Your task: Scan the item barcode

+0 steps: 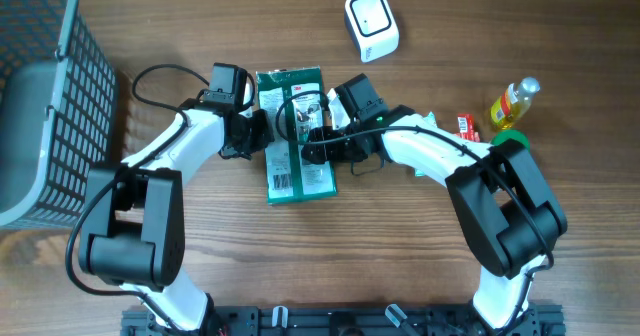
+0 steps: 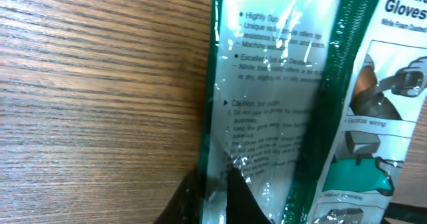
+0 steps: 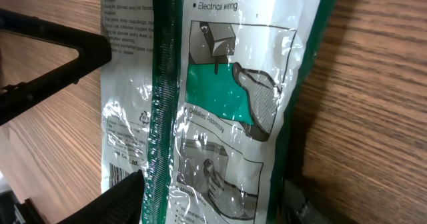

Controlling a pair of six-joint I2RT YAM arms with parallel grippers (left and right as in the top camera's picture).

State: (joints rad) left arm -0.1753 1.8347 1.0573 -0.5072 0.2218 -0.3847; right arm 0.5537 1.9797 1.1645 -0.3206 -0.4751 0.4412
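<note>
Glove package (image 1: 292,171) lies flat at the centre of the tabletop (image 1: 400,246), one only. At the frame's left edge stands one grey basket (image 1: 40,96). Two arms bend inward toward the package. The left end effector (image 2: 217,201) is pinched closed on the package's left edge. The right end effector (image 3: 210,204) has its fingers spread wide, straddling the package's right part. Farther right are one white scanner (image 1: 371,23), one small red packet (image 1: 467,126) and one yellow bottle (image 1: 512,101).

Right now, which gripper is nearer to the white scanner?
Right. The right gripper sits over the glove packet, below and left of the scanner; the left gripper pinches the packet's left edge, farther left.
</note>
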